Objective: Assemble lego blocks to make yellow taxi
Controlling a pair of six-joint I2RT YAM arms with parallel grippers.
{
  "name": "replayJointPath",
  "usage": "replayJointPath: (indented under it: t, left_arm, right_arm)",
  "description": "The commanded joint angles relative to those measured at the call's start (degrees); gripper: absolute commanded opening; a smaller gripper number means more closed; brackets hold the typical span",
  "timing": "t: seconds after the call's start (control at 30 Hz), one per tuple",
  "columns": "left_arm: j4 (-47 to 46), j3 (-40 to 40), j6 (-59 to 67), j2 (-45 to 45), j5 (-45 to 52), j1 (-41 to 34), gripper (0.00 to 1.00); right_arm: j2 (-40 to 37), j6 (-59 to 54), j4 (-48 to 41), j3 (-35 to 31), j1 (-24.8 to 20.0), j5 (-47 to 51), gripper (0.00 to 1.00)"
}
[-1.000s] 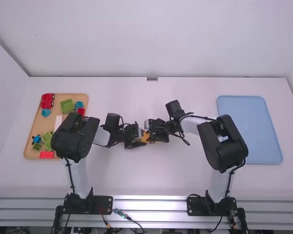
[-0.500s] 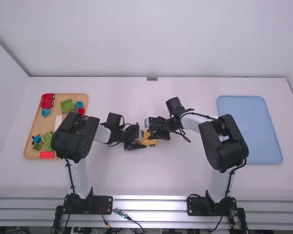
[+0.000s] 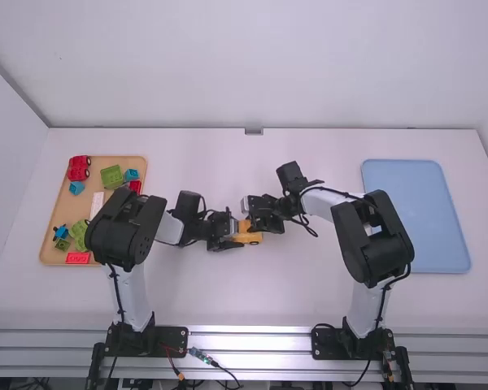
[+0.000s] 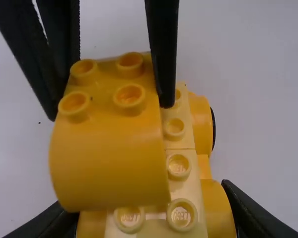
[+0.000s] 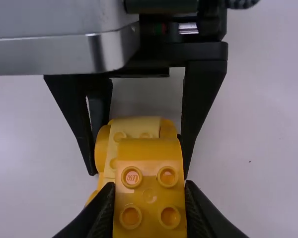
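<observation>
Several coloured blocks (image 3: 112, 176) lay on wooden tray (image 3: 69, 211) toward nine o'clock. Mid-table, left gripper (image 3: 238, 236) had fingers clenched around yellow wheeled base (image 4: 179, 191); right gripper (image 3: 250, 221) grasped curved yellow block (image 4: 109, 163) above it, contact unclear. Blue tray (image 3: 423, 215) sat toward three o'clock.

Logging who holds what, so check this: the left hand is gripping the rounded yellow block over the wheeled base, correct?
Wrong hand: the right wrist view shows the right hand gripping the rounded yellow block over the wheeled base.
</observation>
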Motion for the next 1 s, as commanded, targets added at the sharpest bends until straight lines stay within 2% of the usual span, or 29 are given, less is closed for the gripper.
replayJointPath:
  t: [0.0,0.3,0.43,0.63,0.97]
  left_arm:
    - [0.51,-1.64,-0.62,1.03,-3.71,-0.52,0.24]
    - [-0.10,-1.79,-0.95,1.03,-3.69,-0.52,0.24]
    - [-3.80,0.22,-1.43,1.03,-6.29,-0.52,0.21]
    - [-7.95,2.69,-1.59,1.03,-6.09,-0.52,0.17]
    - [-3.69,0.59,-2.33,1.03,-6.33,-0.52,0.15]
  right_arm:
    - [0.52,0.15,-0.59,0.55,-0.20,-1.57,0.09]
    - [0.52,0.17,-0.57,1.95,-0.96,-4.90,0.11]
    - [0.52,-0.90,-3.28,2.93,-0.90,-4.55,0.11]
    - [0.52,-2.89,-2.62,1.31,-0.66,-4.92,0.12]
    - [0.52,-2.84,-1.60,0.50,-0.57,-4.76,0.11]
